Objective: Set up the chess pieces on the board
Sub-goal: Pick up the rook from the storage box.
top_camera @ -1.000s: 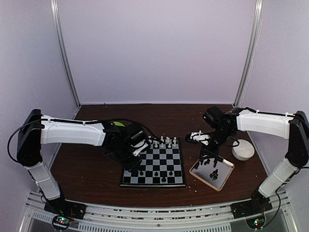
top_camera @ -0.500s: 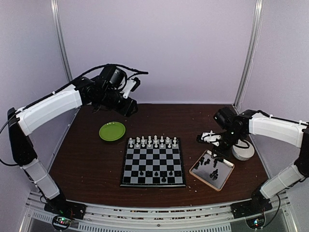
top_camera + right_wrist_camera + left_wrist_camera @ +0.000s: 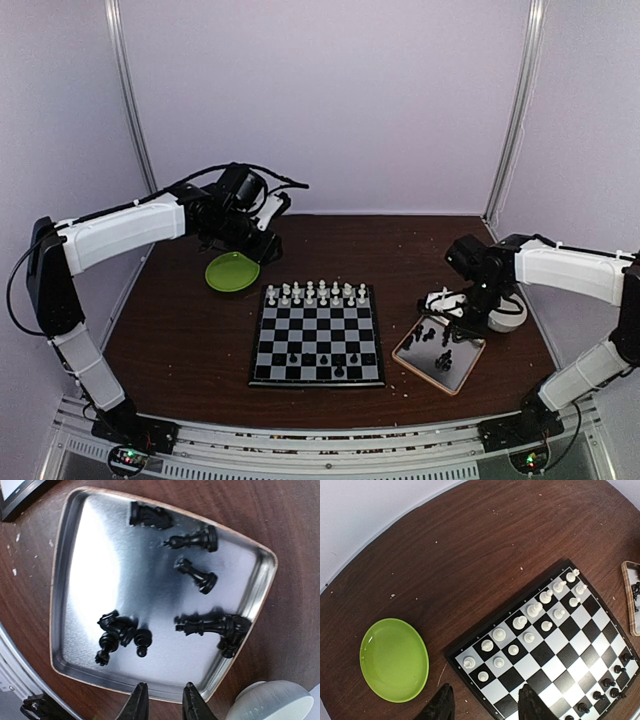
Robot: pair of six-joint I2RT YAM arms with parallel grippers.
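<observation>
chessboard half set: white lined up, black mostly off it

the flat chessboard (image 3: 318, 335), grey-and-black checkered with a thin black border, lies level, one edge facing the arms. the white pieces (image 3: 535, 610) stand upright in two neat rows along its far edge, taller figures on the outermost row and small pawns (image 3: 529, 637) just in front, one to a square. a few black pieces (image 3: 606, 682) stand upright and unevenly spaced on the two rows nearest the arms, leaving gaps. the loose black pieces (image 3: 197, 575) lie tipped on their sides in the tan-rimmed metallic tray (image 3: 60, 570) just right of the board, some apart, some touching in small clumps.
</observation>
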